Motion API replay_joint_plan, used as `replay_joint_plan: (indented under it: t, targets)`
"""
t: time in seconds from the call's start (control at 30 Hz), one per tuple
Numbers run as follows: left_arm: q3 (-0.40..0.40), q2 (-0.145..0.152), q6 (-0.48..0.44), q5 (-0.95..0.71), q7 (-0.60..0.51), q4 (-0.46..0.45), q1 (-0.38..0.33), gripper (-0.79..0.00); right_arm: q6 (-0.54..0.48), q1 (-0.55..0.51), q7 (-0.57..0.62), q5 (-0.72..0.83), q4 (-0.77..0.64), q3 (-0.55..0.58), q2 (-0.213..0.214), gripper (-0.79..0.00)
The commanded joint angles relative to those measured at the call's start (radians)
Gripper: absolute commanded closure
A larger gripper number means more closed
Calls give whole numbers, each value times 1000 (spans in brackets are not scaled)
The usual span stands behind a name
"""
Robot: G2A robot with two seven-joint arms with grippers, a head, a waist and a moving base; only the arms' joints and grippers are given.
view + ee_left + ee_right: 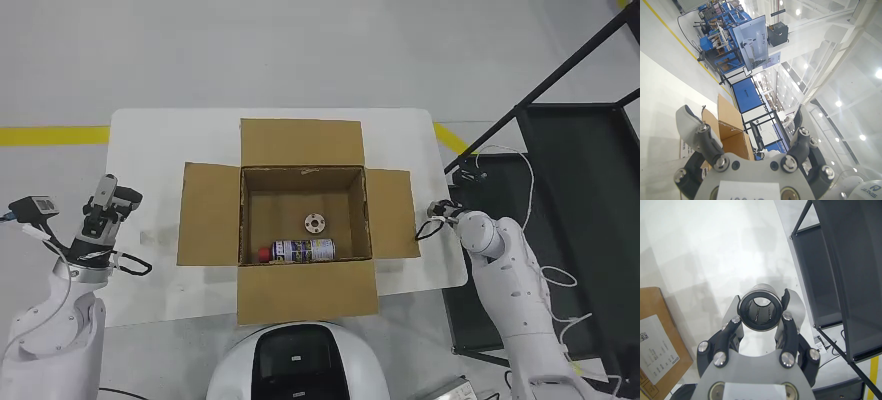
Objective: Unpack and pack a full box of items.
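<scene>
1. The right gripper (pixel 762 295) was clamped around a metal linear bearing (pixel 761 309), hanging at 3 o'clock of the open cardboard box (pixel 243 215), just past its right flap in the top view.
2. The left gripper (pixel 742 117) stood spread wide and empty at 9 o'clock, near the table (pixel 150 150) edge.
3. Inside the box lay a spray can (pixel 303 249) against the 6 o'clock wall and a small flanged ring (pixel 315 221) near the middle.
4. Whether the bearing was headed out or in could not be told. Either way it looked likely to roll (being a smooth cylinder), so it was best lowered fully and stood on end before release.
5. The table strip at 3 o'clock was narrow, hemmed between the flap and a black rack (pixel 580 170). The 9 o'clock side offered more bare room.
</scene>
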Motion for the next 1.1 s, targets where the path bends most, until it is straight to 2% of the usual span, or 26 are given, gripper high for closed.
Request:
replay_joint_plan:
  t: [0.0,0.23,0.27,0.33,0.37,0.4,0.7,1.07]
  targets:
    - [0,0,0,0,0,0,0,-785,3,15,-12,1,25,-9,-2,0]
    - [0,0,0,0,0,0,0,-785,0,53,-39,20,96,-34,-8,0]
    - [0,0,0,0,0,0,0,-785,-2,56,-42,23,103,-37,-9,-25]
    - [0,0,0,0,0,0,0,-785,-2,62,-45,27,114,-40,-9,-366]
    - [0,0,0,0,0,0,0,-785,-3,64,-46,27,118,-41,-10,-723]
    - [0,0,0,0,0,0,0,-785,-3,65,-48,27,121,-42,-10,-785]
    - [0,0,0,0,0,0,0,-785,-13,25,-89,30,68,-6,-2,-785]
    - [0,0,0,0,0,0,0,-785,27,-107,-149,-1,-207,93,12,-785]
